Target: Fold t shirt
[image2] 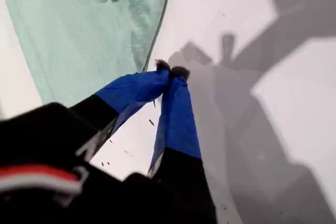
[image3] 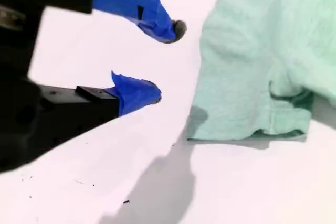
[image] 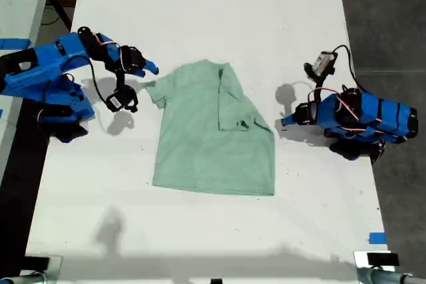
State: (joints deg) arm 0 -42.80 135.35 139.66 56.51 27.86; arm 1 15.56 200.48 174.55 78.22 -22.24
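My second claw [image3: 167, 61] hangs wide just off the t shirt [image3: 262, 51] sleeve: slide under its hem, pinch both layers. My first claw [image2: 172, 72] rests closed, empty.

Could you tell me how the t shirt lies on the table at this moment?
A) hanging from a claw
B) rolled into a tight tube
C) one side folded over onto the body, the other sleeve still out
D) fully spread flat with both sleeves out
C: in the exterior view the t shirt has the sleeve on that view's right folded over its body, while the sleeve on the view's left sticks out; neither claw holds it.
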